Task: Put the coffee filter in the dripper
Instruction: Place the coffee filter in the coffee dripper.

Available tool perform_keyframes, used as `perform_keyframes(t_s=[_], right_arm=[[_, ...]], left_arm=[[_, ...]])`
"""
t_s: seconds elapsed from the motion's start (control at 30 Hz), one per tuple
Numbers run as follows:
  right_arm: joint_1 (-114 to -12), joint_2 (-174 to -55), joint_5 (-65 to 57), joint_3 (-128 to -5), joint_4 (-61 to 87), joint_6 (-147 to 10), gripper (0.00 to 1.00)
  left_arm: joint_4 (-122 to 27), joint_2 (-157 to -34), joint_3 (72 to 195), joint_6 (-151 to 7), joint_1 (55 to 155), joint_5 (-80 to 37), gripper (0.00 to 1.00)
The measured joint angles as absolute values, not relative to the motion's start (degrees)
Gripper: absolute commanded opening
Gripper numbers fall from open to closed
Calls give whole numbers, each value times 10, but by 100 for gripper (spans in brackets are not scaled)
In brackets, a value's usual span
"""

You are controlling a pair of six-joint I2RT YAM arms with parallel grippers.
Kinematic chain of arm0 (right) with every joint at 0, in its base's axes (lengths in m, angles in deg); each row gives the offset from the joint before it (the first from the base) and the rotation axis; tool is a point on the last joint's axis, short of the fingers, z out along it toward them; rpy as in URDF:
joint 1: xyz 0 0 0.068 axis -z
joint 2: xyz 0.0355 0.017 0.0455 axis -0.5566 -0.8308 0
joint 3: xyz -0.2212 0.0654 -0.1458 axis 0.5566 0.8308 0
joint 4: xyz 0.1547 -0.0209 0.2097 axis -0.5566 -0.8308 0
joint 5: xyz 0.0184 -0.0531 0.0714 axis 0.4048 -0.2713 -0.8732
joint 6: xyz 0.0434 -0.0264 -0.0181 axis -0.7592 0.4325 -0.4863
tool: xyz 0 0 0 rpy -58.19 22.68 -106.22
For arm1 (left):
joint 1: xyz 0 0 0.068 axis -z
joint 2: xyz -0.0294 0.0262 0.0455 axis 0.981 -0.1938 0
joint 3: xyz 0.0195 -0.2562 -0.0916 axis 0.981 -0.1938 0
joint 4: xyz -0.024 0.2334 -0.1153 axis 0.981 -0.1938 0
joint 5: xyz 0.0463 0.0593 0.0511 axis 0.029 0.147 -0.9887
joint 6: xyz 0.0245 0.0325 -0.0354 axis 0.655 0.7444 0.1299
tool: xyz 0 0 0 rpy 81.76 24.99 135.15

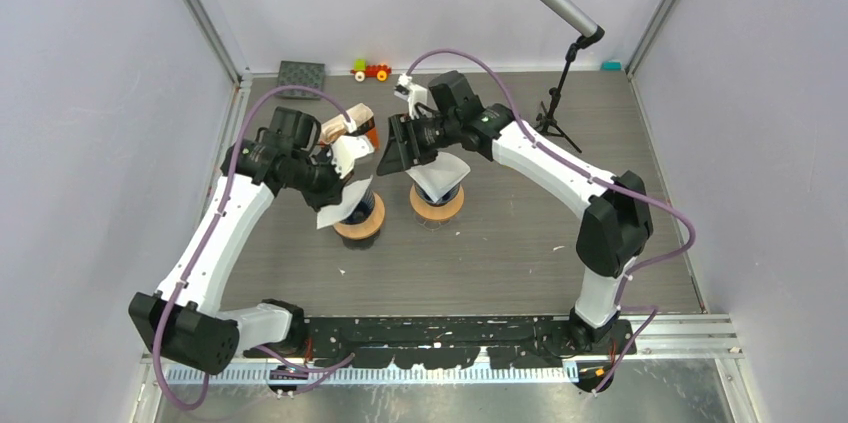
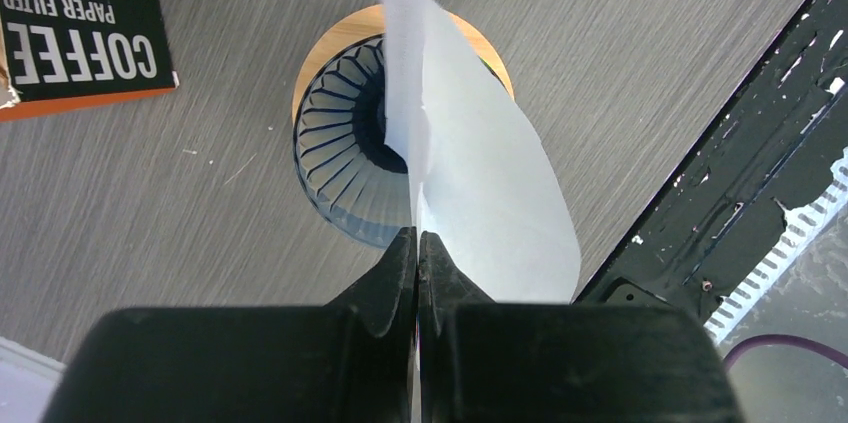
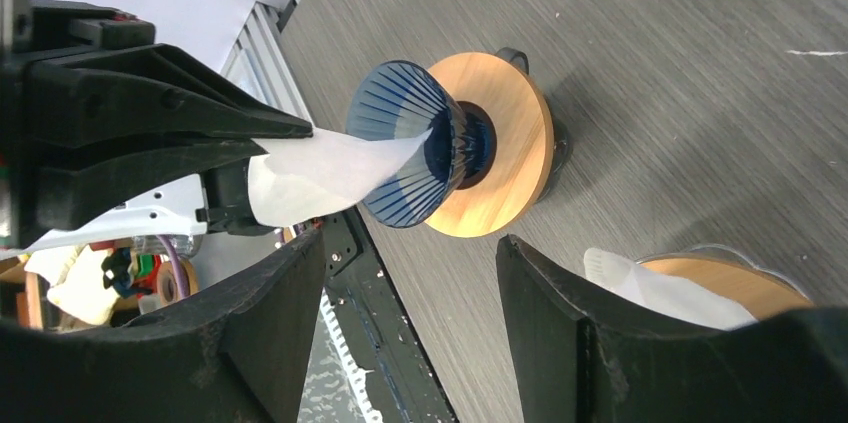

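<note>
Bare tabletop [image 1: 520, 233] fills the lower centre and right of the top view, edged below by a black rail [image 1: 450, 328]. A mic stand [image 1: 555, 108] sits upper right. The left pincer [image 2: 418, 235] is clamped on the filter [image 2: 490, 193], whose far end reaches the mouth of the dripper [image 2: 340, 153], unseated. The right pincer [image 3: 410, 253] gapes wide, holding nothing, above a second dripper [image 1: 437, 205] with paper [image 1: 440, 175] inside.

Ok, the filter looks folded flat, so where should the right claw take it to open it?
Probably its free edge, opposite where the left claw pinches it, coming side-on: the coffee filter hangs as a flat sheet over the dripper.
</note>
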State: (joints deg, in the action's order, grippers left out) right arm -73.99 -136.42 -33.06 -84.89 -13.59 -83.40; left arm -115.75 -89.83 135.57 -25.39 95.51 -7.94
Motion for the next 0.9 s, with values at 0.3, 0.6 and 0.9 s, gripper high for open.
perform_keyframes(t_s=[0.3,0.6,0.9], right_arm=[[-743,-1394,-347,-857,-139,-827,70],[-744,-1399,-364,-880,-142,-802,70],[-746,-1431,-367,-899,-157,-778,70]], left_arm=[[-1130,-902,1336,-249,952,-59,0],[-1121,-925,1336,-238,952,-42,0],[-1120,-935,1336,-237,952,-37,0]])
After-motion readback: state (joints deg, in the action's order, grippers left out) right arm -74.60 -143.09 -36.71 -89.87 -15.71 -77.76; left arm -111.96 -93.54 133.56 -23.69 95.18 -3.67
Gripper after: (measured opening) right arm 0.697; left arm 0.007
